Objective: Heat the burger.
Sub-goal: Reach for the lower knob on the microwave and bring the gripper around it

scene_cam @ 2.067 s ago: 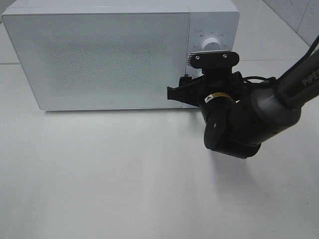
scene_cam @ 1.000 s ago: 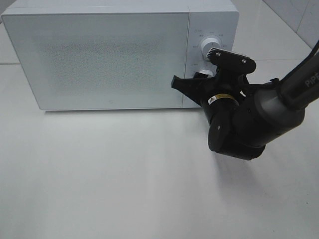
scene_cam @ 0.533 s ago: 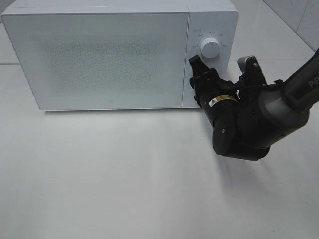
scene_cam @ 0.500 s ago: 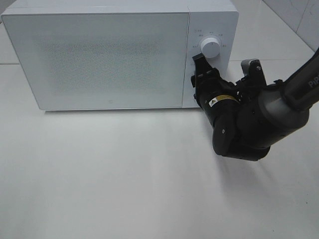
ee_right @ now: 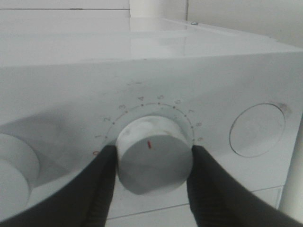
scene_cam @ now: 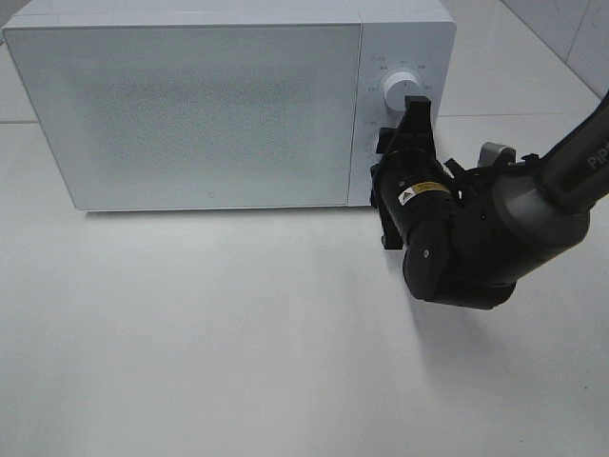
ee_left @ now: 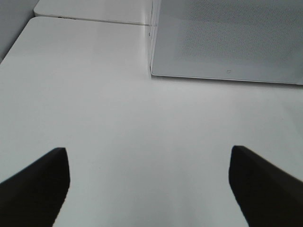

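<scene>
The burger is out of view. A white microwave (scene_cam: 190, 114) stands at the back of the table with its door shut. My right gripper (scene_cam: 395, 171) is pressed against its control panel, below the upper dial (scene_cam: 403, 89). In the right wrist view the right gripper (ee_right: 154, 151) is shut on the numbered timer knob (ee_right: 154, 158), one finger (ee_right: 102, 189) on each side of it. The knob's red mark points between 4 and 5. My left gripper (ee_left: 149, 156) is open over bare table near the microwave's left front corner (ee_left: 152, 71), holding nothing.
The white table (scene_cam: 209, 333) stretches in front of the microwave. Beside the held knob are a second dial (ee_right: 9, 165) and a round button (ee_right: 258, 130). The right arm (scene_cam: 561, 181) comes in from the right edge.
My right gripper has rolled about a quarter turn clockwise while clamped on the knob; its finger swung from pointing left to pointing up. The left gripper has not moved.
</scene>
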`<state>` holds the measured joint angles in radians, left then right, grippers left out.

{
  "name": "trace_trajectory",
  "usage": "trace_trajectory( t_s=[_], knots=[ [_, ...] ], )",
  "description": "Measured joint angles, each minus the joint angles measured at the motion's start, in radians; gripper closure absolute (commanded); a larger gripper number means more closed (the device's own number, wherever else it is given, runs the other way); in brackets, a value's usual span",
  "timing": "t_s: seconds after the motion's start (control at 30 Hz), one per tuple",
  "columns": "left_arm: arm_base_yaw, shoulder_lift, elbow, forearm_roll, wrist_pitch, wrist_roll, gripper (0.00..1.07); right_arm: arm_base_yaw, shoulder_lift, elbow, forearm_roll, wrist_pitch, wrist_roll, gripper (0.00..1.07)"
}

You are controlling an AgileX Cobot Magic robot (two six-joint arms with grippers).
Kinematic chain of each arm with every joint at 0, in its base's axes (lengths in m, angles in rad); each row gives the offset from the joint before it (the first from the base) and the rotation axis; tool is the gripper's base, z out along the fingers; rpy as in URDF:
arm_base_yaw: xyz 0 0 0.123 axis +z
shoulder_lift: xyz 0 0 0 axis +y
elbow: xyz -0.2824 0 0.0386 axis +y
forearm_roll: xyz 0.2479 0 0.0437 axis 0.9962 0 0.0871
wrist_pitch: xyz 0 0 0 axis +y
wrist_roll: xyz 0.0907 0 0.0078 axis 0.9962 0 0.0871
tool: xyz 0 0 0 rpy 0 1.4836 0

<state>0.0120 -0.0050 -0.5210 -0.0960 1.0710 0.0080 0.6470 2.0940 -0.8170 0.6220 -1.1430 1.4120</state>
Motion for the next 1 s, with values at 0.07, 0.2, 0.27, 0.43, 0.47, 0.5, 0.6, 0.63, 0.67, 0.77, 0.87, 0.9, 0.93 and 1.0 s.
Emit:
trace_trajectory(
  t_s=[0.07, 0.2, 0.27, 0.43, 0.47, 0.5, 0.6, 0.63, 0.67, 0.77, 0.87, 0.9, 0.93, 1.0],
  knots=[
    [0.0, 0.0, 0.0, 0.0, 0.0, 0.0, 0.23, 0.0, 0.0, 0.001, -0.004, 0.0, 0.058, 1.07],
    [0.0, 0.0, 0.0, 0.0, 0.0, 0.0, 0.23, 0.0, 0.0, 0.001, -0.009, -0.002, 0.108, 1.07],
    [0.0, 0.0, 0.0, 0.0, 0.0, 0.0, 0.23, 0.0, 0.0, 0.001, -0.011, -0.003, 0.124, 1.07],
    [0.0, 0.0, 0.0, 0.0, 0.0, 0.0, 0.23, 0.001, 0.0, 0.001, -0.011, -0.004, 0.134, 1.07],
    [0.0, 0.0, 0.0, 0.0, 0.0, 0.0, 0.23, 0.001, 0.0, 0.001, -0.011, -0.004, 0.134, 1.07],
    [0.0, 0.0, 0.0, 0.0, 0.0, 0.0, 0.23, 0.001, 0.0, 0.001, -0.011, -0.004, 0.134, 1.07],
    [0.0, 0.0, 0.0, 0.0, 0.0, 0.0, 0.23, 0.001, 0.0, 0.001, -0.01, -0.004, 0.133, 1.07],
    [0.0, 0.0, 0.0, 0.0, 0.0, 0.0, 0.23, 0.001, 0.0, 0.001, -0.01, -0.004, 0.133, 1.07],
    [0.0, 0.0, 0.0, 0.0, 0.0, 0.0, 0.23, 0.001, 0.0, 0.001, -0.01, -0.005, 0.13, 1.07],
    [0.0, 0.0, 0.0, 0.0, 0.0, 0.0, 0.23, 0.001, 0.0, 0.001, -0.008, -0.005, 0.122, 1.07],
    [0.0, 0.0, 0.0, 0.0, 0.0, 0.0, 0.23, 0.001, 0.0, 0.001, -0.006, -0.005, 0.119, 1.07],
    [0.0, 0.0, 0.0, 0.0, 0.0, 0.0, 0.23, 0.001, 0.0, 0.001, -0.006, -0.005, 0.119, 1.07],
    [0.0, 0.0, 0.0, 0.0, 0.0, 0.0, 0.23, 0.001, 0.0, 0.001, -0.002, -0.005, 0.111, 1.06],
    [0.0, 0.0, 0.0, 0.0, 0.0, 0.0, 0.23, 0.001, 0.0, 0.001, 0.0, -0.005, 0.106, 1.05]
  ],
)
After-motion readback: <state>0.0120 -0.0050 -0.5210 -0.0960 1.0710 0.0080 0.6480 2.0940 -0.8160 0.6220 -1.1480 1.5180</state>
